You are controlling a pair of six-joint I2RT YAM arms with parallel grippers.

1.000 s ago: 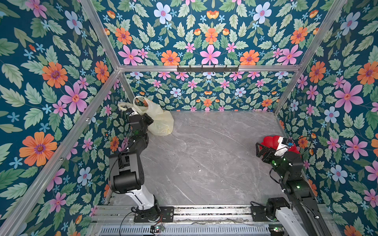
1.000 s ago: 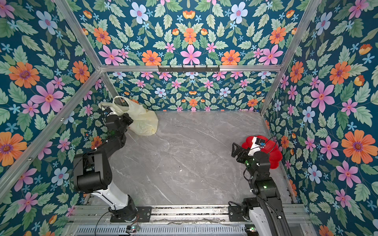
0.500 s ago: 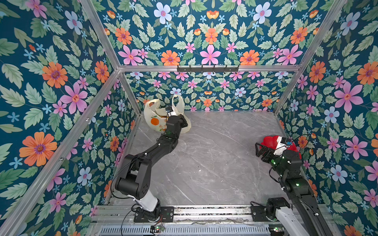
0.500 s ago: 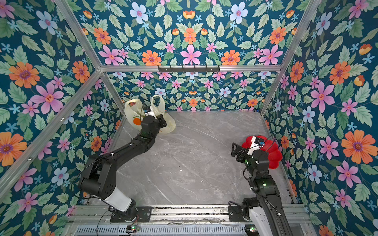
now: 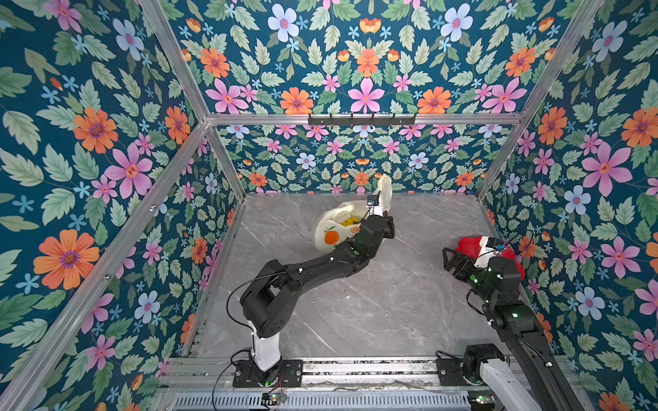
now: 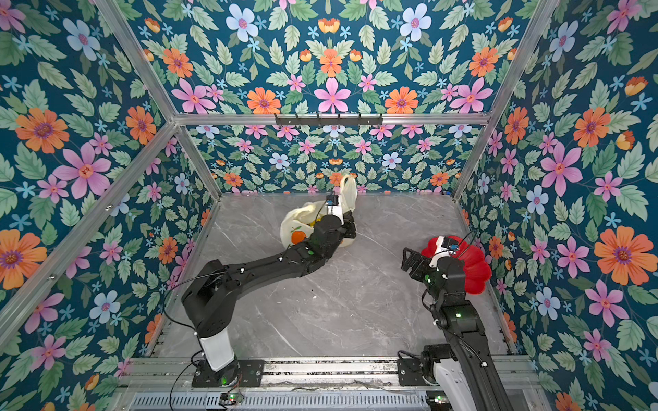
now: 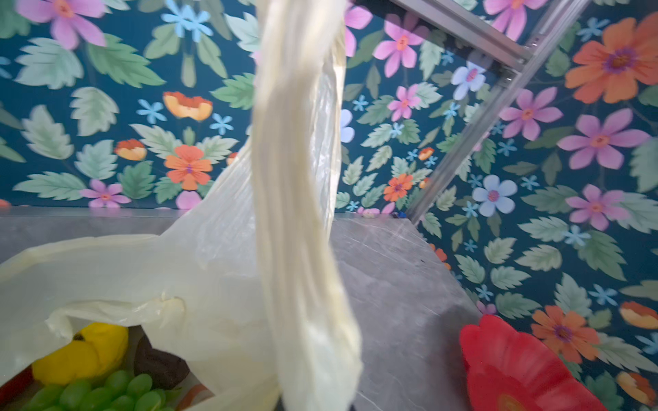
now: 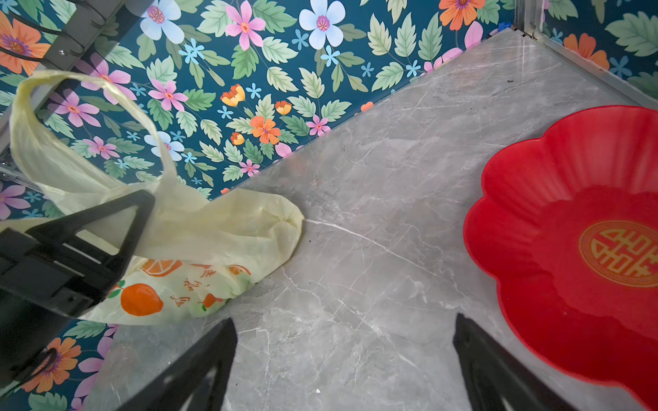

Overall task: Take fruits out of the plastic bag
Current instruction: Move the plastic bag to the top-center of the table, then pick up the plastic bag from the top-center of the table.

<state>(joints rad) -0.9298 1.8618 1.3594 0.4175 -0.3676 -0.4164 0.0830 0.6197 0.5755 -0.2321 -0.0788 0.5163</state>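
Left gripper (image 5: 388,223) pinches handle (image 7: 295,178) of plastic bag (image 5: 331,231), looping loosely above the fingers. Right gripper (image 8: 343,323) wide apart, empty. Best: hold mouth agape, exposing fruits (image 7: 106,391).

Teal walls (image 5: 89,142) printed with pink and orange flowers enclose a grey marble-patterned desk (image 5: 391,302). Silver aluminium frame bars (image 5: 249,119) line the corners; a black hook rail (image 5: 361,120) crosses the back.

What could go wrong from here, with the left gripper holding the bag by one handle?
1. The left gripper pinches only one thin handle of the plastic bag. Lifting could tip the bag and spill the grape bunch and yellow fruit, or the film could slip out.
2. A plastic flap droops over the bag mouth, so the open right gripper may grab film instead of fruit.
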